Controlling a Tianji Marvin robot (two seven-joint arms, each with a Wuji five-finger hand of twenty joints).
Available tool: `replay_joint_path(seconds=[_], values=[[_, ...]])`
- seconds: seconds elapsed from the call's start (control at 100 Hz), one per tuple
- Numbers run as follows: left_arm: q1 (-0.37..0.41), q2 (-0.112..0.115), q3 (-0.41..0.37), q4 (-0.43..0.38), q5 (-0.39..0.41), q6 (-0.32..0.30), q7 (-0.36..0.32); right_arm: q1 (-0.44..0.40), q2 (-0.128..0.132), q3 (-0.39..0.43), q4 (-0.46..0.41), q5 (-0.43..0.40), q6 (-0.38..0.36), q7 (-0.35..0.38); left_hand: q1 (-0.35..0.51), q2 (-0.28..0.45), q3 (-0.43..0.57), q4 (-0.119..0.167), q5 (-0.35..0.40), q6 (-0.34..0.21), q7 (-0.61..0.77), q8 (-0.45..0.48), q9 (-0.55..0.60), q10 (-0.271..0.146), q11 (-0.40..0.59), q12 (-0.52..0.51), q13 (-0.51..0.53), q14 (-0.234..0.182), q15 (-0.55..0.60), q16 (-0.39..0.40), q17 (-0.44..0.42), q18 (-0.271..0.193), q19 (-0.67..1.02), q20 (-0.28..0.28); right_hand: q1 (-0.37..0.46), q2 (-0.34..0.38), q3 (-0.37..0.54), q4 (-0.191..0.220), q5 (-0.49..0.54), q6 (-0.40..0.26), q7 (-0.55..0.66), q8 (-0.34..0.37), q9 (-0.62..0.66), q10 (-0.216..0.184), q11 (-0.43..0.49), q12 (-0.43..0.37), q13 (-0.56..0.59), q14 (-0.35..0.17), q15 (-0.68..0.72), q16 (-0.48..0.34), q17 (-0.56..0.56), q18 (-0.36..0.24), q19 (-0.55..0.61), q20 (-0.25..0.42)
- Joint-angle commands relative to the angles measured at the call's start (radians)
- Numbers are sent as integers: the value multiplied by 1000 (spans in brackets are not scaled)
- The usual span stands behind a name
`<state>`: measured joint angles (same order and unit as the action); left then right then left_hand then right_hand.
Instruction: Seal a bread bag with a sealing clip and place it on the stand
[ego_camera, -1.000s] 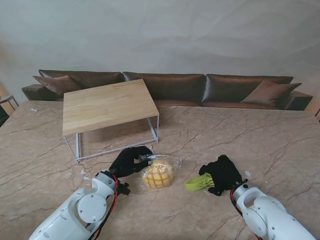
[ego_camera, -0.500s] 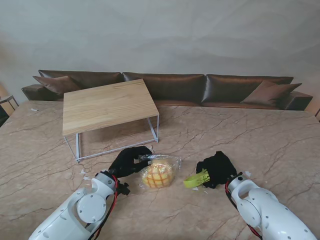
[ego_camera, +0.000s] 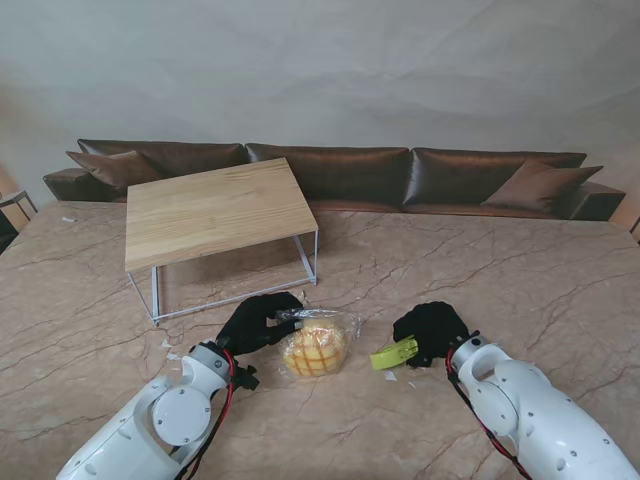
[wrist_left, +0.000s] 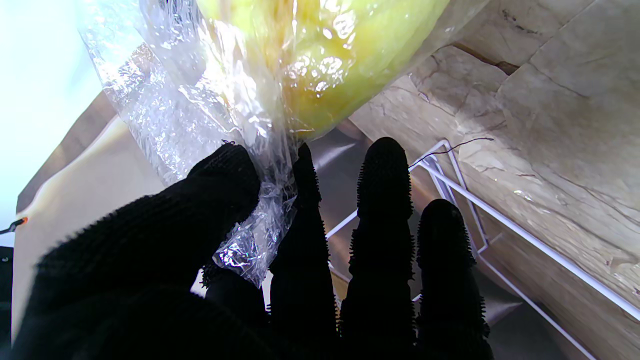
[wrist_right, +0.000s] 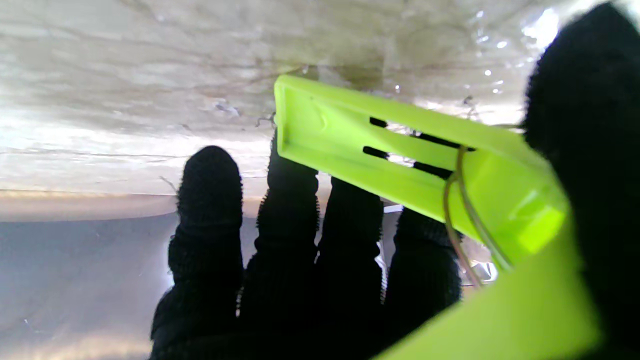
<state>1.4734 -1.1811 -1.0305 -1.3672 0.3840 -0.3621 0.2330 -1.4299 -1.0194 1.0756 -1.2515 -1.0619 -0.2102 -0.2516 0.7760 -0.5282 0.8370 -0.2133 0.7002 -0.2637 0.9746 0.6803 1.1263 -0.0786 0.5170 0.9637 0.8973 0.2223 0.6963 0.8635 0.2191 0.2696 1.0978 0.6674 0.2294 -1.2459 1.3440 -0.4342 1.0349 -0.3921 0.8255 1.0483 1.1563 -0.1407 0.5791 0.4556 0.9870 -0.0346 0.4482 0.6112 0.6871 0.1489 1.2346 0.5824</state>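
Item 1: clear crinkled plastic bread bag (ego_camera: 318, 343) w/ yellow scored bun inside, lying on the beige veined marble table (ego_camera: 520, 270), lower centre of the stand frame. Bag mouth is pointing toward the upper left of the bag, gathered into a twisted neck.

Item 2: left hand (ego_camera: 255, 322), black knit glove, sitting lower left of centre in the stand frame. It is pinching the bag neck; the left wrist view is showing the thumb (wrist_left: 220, 185) pressing the film (wrist_left: 250, 235) against the first finger, other fingers lying straight alongside. The bread bag (wrist_left: 210, 90) is filling the upper part of that frame.

Item 3: right hand (ego_camera: 432, 330), black glove, sitting lower right of centre, near the bag but apart from it. It is holding the lime-green plastic sealing clip (ego_camera: 394, 353); clip is sticking out toward the bag, not touching it. In the right wrist view the sealing clip (wrist_right: 400, 155) is standing open in a V, wire spring showing, thumb on one arm, four fingers (wrist_right: 210, 200) extending behind it.

Item 4: light wooden-topped stand w/ thin white metal legs (ego_camera: 215, 210), standing upper left of centre, beyond the left hand. Nothing is resting on its top.

Item 5: dark brown leather sofa (ego_camera: 340, 170), running across the frame beyond the table edge.
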Motion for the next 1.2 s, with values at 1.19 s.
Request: replay_joint_path(seconds=[1.19], values=[[-9, -1, 14, 15, -13, -5, -22, 179, -79, -319, 475, 342, -156, -32, 32, 35, 22, -17, 31, -82, 32, -4, 34, -42, 31, 2, 10, -10, 1, -3, -27, 4, -3, 29, 379, 75, 50, 253, 291, -60, 613, 241, 291, 238, 851, 607, 323, 32, 1357, 551, 489, 202, 819, 437]])
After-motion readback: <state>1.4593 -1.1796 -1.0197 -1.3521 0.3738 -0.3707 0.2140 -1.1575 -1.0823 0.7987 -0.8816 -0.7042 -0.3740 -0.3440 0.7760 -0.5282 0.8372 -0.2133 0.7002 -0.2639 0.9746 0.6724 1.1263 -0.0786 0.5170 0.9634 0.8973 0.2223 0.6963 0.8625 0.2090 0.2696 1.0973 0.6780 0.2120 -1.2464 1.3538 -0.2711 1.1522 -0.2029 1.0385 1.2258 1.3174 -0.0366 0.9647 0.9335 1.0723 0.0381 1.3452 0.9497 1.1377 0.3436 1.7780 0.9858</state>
